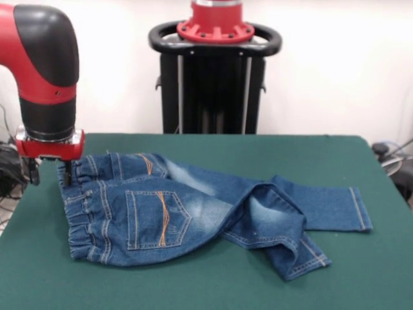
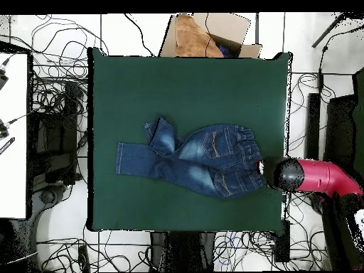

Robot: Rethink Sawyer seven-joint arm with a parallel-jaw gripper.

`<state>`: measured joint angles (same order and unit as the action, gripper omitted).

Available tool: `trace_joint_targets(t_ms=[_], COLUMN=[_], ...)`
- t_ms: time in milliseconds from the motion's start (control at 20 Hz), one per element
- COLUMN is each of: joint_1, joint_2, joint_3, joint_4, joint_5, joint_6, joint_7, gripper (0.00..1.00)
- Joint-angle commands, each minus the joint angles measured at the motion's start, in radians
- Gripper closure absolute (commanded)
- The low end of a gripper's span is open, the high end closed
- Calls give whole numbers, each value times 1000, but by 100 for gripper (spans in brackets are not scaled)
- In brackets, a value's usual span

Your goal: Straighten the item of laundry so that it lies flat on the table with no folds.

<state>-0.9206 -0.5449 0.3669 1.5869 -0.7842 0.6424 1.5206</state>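
No text, label, brand, number or sign can be read in either view. The small blue denim jeans [image 1: 193, 210] show only orange stitching on the pockets, and the red and black arm [image 1: 42, 71] carries no readable marking.

- Blue denim jeans [image 2: 195, 160] sit roughly mid-desk [image 2: 142, 85], waistband toward the right edge, legs running left.
- One leg lies long and fairly straight; the other is folded back on itself, cuff up near the top-left of the pile.
- Red and black arm [image 2: 316, 176] comes in from the right, its end right at the waistband.
- Open cardboard box [image 2: 206, 35] beyond the desk's top edge, cables all over the floor.
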Motion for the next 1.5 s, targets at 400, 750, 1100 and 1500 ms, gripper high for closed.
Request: trace_joint_targets(t_ms=[400, 750, 1100, 1500], joint_1=[-51, -52, -80, -20], joint_2=[48, 51, 85, 99], joint_3=[128, 143, 170, 94], joint_4=[20, 36, 40, -39], joint_5=[222, 247, 277, 175], joint_6=[138, 114, 100, 122], joint_7=[-95, -80, -78, -114], gripper=[0, 0, 0, 0])
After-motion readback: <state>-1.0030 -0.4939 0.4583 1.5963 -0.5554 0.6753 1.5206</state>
